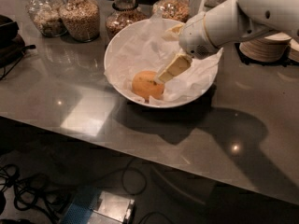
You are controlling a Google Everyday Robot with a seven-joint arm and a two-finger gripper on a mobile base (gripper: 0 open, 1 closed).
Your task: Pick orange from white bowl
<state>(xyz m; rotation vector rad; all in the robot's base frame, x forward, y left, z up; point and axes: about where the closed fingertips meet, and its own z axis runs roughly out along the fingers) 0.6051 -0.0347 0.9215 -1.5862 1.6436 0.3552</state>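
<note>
The orange [145, 85] lies in the front part of the white bowl [112, 50], on crumpled white paper [140, 45]. My gripper [161, 56] reaches into the bowl from the right on the white arm [224, 22]. It is open. Its lower beige finger [172, 69] slants down-left, and its tip touches the upper right side of the orange. The upper finger [171, 31] stands apart near the bowl's far rim. The orange is not between the fingers.
The bowl sits on a grey counter [70, 101]. Several glass jars of grains [80, 15] stand along the back edge. A stack of beige plates [266, 48] is at the right rear. A dark object [9, 38] lies at the far left. Cables lie on the floor below.
</note>
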